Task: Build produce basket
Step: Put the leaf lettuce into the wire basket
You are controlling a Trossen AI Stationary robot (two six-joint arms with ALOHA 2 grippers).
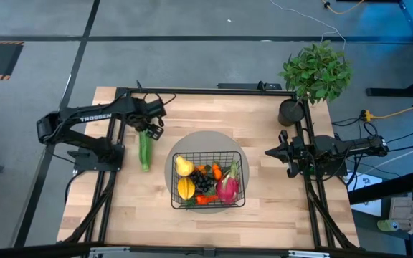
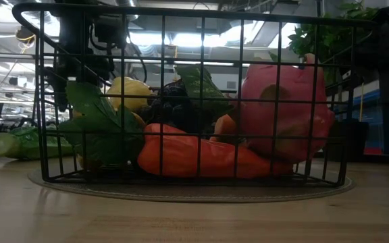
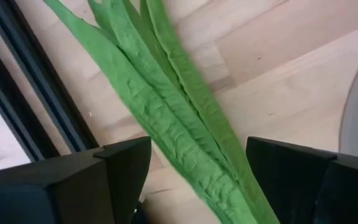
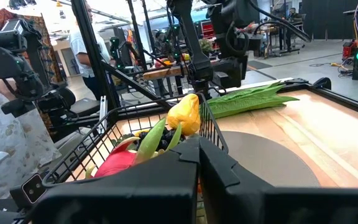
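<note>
Pale wood-plank table [image 1: 278, 208], black wire basket [image 1: 239, 179], crinkled matt green stalks [image 3: 166, 118], smooth dark fingers [image 3: 123, 168]

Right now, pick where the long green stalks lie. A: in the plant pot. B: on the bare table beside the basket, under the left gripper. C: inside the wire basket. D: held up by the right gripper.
B: the green stalks lie on the wood left of the basket, below the open fingers of the left gripper.

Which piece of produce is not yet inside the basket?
The long green stalks: they lie on the table left of the basket, under the open left claw. All other produce is inside.
</note>
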